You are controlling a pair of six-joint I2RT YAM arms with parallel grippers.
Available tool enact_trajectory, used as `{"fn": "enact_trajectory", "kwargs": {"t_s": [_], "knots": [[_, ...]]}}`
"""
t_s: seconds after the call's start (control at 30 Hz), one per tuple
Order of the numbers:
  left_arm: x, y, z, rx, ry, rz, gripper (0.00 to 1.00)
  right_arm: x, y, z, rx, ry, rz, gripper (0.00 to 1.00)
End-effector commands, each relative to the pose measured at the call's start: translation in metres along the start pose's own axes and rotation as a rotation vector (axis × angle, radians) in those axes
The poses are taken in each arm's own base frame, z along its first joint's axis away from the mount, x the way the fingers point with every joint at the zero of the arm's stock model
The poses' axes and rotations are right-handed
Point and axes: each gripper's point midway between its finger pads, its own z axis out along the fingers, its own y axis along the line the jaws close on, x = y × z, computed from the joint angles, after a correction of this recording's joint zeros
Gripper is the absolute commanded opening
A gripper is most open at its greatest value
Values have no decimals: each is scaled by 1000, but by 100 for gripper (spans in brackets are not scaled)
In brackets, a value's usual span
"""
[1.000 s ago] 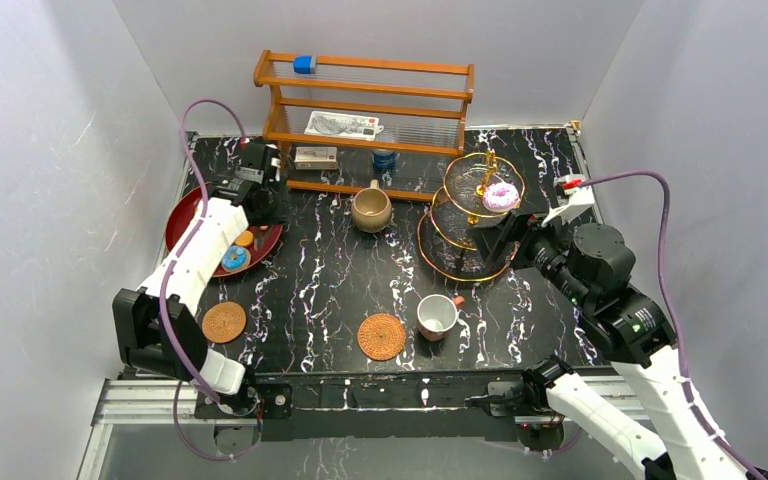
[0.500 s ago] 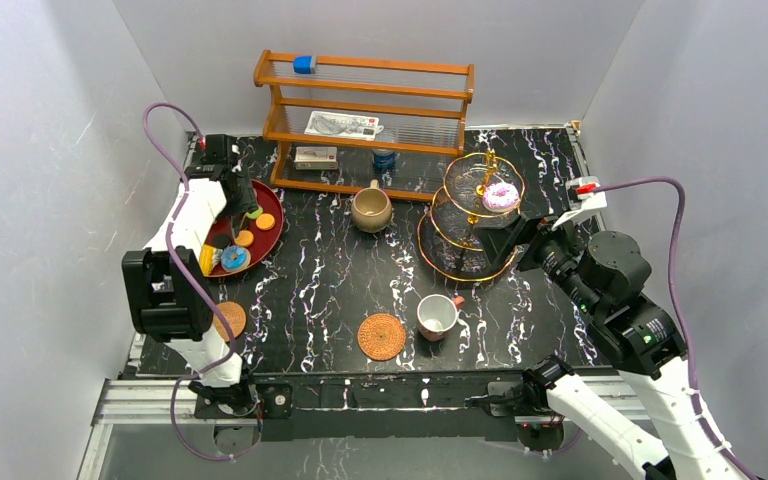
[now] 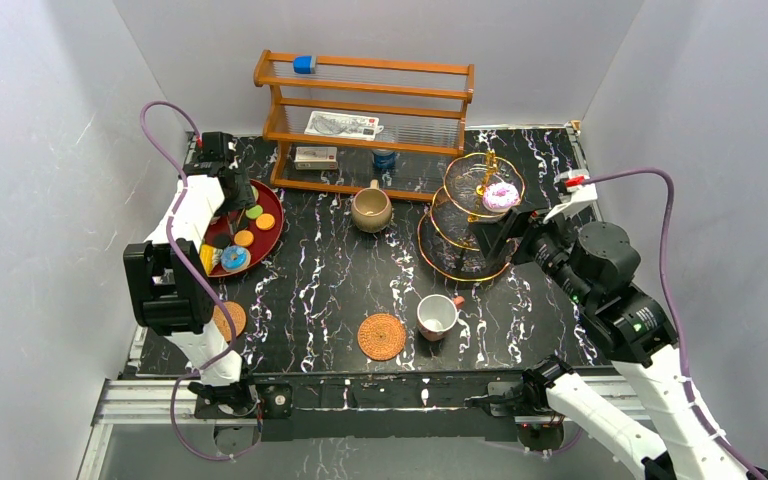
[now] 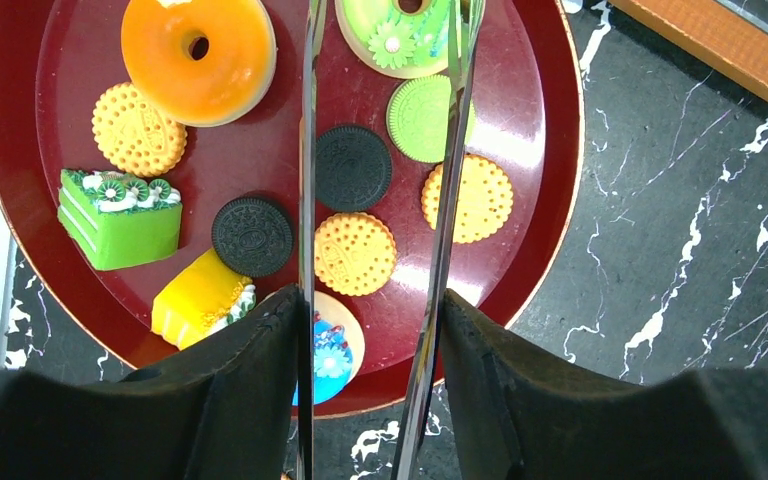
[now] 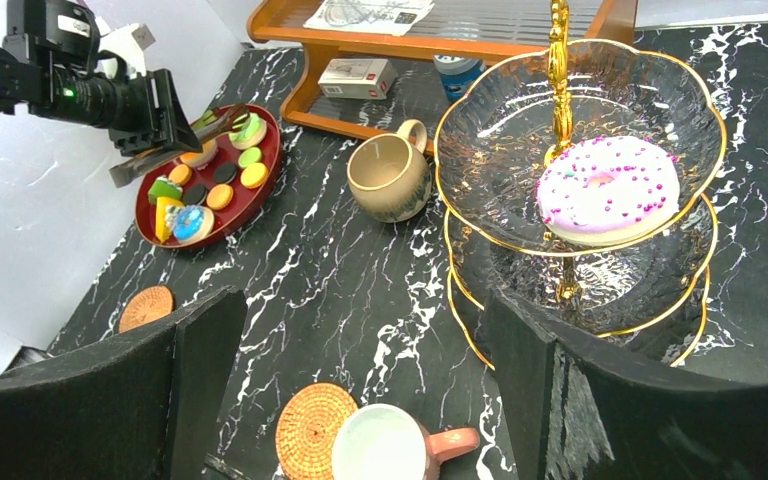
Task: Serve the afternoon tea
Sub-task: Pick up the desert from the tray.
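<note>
My left gripper (image 4: 372,300) is shut on metal tongs (image 4: 452,150) and hovers over a red tray (image 4: 550,200) of toy pastries: an orange doughnut (image 4: 198,55), a green doughnut (image 4: 395,25), a green cake (image 4: 118,218), a yellow cake (image 4: 200,300), and several cookies. The tongs are open and hold nothing. My right gripper (image 5: 360,310) is open and empty beside the gold-rimmed glass stand (image 3: 460,262). A pink doughnut (image 5: 608,188) lies on the stand's top tier. The tan mug (image 3: 370,209) stands mid-table. The white red-handled cup (image 3: 437,316) stands next to one woven coaster (image 3: 381,336). The other coaster (image 3: 225,320) is at the front left.
A wooden rack (image 3: 365,110) with boxes, a can and a blue item stands at the back. Grey walls close in on the left, right and rear. The left arm's elbow (image 3: 165,290) stands over the table's left edge.
The left arm has shifted slightly toward the left wall, uncovering more pastries, and its gripper now sits over the tray. The right arm shifted slightly.
</note>
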Motion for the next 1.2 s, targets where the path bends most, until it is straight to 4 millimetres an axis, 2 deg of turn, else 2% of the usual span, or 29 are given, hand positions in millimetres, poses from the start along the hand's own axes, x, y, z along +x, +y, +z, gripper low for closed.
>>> {"fn": "enact_trajectory", "kwargs": {"t_s": [0.0,0.23,0.43,0.6,1.17], "knots": [[-18,-4,-8,24,-46,-2,49,-30,12,0,-41,-96,-29,99],[-18,-6,-9,36,-42,0,50,-29,10,2,-33,-97,-34,99],[-28,-9,-23,63,-74,-14,50,-29,10,4,-31,-96,-34,99],[-29,-8,-26,62,-73,-14,50,-29,10,6,-34,-98,-33,99],[-6,-13,-1,68,11,0,52,-30,11,4,-38,-105,-27,99]]}}
